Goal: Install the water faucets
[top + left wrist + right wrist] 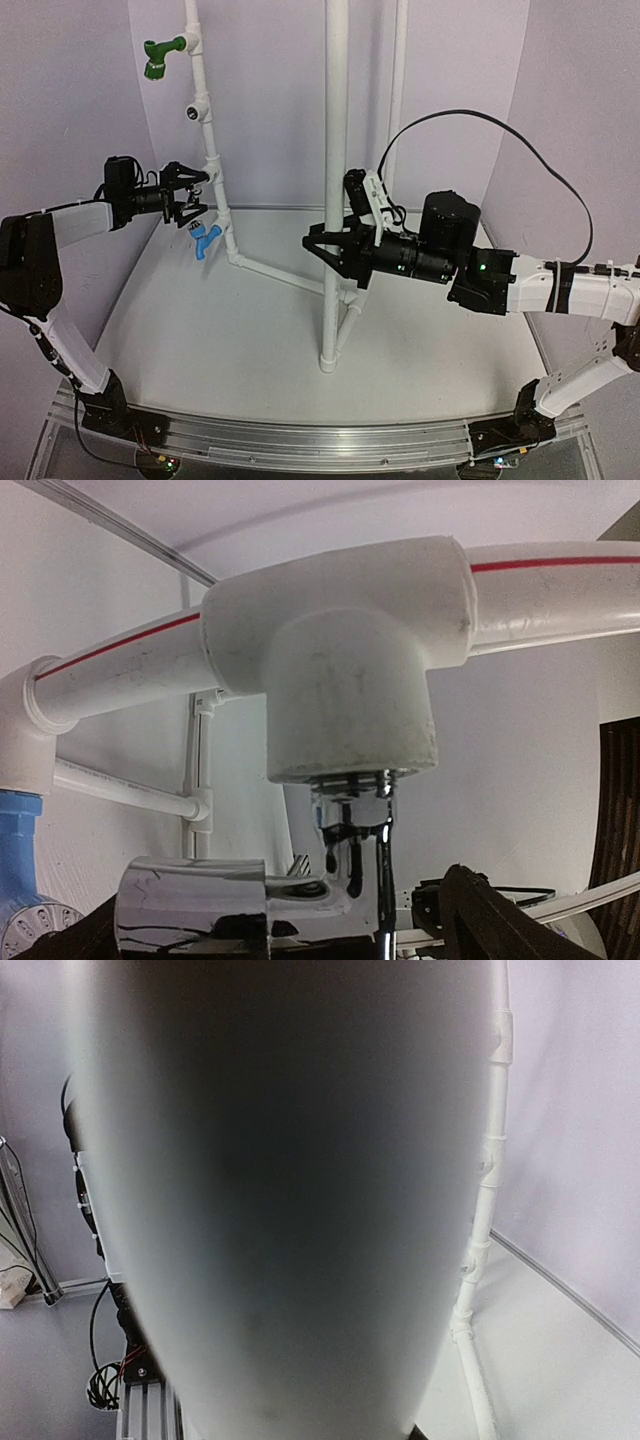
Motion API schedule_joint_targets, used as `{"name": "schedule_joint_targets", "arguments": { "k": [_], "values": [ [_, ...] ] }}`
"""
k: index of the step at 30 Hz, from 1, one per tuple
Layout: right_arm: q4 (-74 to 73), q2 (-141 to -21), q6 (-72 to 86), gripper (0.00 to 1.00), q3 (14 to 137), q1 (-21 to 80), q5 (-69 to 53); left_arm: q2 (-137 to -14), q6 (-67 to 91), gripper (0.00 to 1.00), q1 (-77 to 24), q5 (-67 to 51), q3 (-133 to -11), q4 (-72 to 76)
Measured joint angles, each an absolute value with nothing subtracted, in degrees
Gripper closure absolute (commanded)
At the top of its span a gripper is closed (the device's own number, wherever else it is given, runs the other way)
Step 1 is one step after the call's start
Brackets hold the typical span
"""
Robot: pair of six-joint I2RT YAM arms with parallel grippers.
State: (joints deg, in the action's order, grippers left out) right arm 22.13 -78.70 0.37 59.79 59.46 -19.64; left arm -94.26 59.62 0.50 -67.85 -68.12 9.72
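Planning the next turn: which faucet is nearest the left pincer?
The chrome faucet, at the white tee's mouth; the blue faucet sits just below it, and the green faucet is far above.

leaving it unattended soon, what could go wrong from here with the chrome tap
The shiny chrome metal faucet shows threads below the white plastic tee fitting, with the left gripper open around it: possibly loose, it could tilt or drop. The right gripper clamps the thick white vertical pipe; a slip could let it twist.
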Motion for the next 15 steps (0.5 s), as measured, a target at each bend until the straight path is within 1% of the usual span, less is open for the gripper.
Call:
{"name": "schedule_joint_targets", "arguments": {
  "k": [2, 6, 7, 13, 15],
  "values": [
    [22.12, -78.7, 0.36, 1.0, 59.79, 59.46, -19.64, -94.26, 59.88, 0.15, 0.1, -67.87, -68.12, 9.87],
    [22.13, -78.7, 0.37, 1.0, 59.79, 59.46, -19.64, -94.26, 58.77, 0.09, 0.05, -67.36, -68.13, 8.91],
    [22.13, -78.7, 0.36, 1.0, 59.79, 59.46, -19.64, -94.26, 58.48, 0.1, 0.1, -67.1, -68.13, 8.44],
    [22.12, -78.7, 0.38, 1.0, 59.79, 59.46, -19.62, -94.26, 55.4, 0.27, 0.32, -64.61, -69.27, 3.37],
    [22.13, -78.7, 0.38, 1.0, 59.79, 59.46, -19.62, -94.06, 53.65, 0.27, 0.32, -63.46, -70.57, 1.22]
  ]
}}
